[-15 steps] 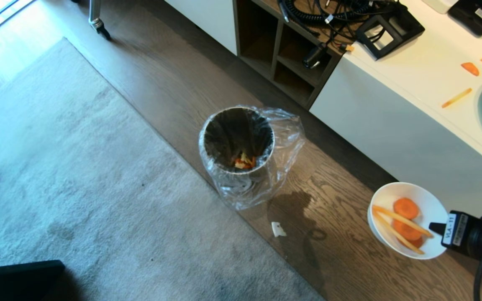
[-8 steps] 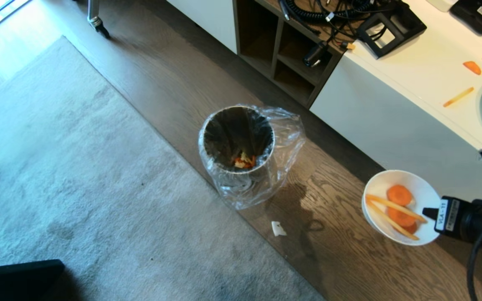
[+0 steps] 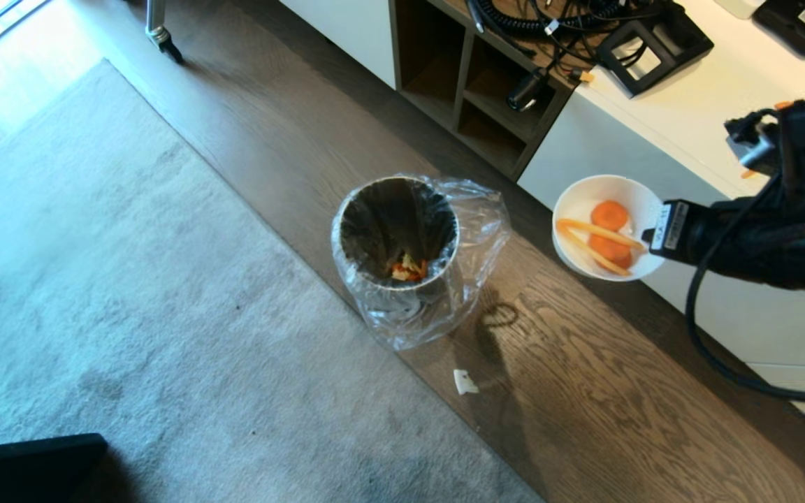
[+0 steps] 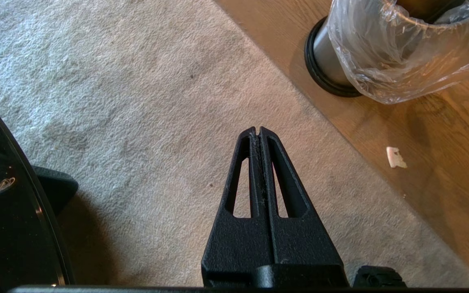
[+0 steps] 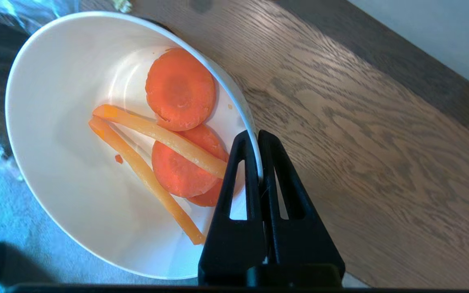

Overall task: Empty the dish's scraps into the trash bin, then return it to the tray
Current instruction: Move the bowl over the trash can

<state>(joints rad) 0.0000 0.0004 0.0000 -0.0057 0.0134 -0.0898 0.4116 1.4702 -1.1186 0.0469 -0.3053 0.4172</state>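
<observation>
The dish (image 3: 584, 202) (image 5: 63, 122) is a white bowl hanging in the air over the wood floor, to the right of the trash bin (image 3: 397, 241). My right gripper (image 3: 648, 236) (image 5: 255, 136) is shut on its rim, one finger inside and one outside. The scraps (image 3: 604, 235) (image 5: 169, 142), carrot rounds and two pale sticks, lie in the bowl. The bin is dark, lined with a clear bag, with a few bits at its bottom; its black base (image 4: 320, 73) shows in the left wrist view. My left gripper (image 4: 257, 130) is shut and empty above the carpet. The tray is out of view.
A white cabinet (image 3: 626, 181) with open shelves (image 3: 472, 84) stands behind the dish. Cables and a black stand (image 3: 654, 45) lie on its top. A grey carpet (image 3: 130, 314) covers the floor at the left. A small white scrap (image 3: 465, 382) lies on the wood.
My right arm has carried the dish up and to the left, from low near the picture's right edge to beside the bin, now level with its rim. The left gripper has not moved.
</observation>
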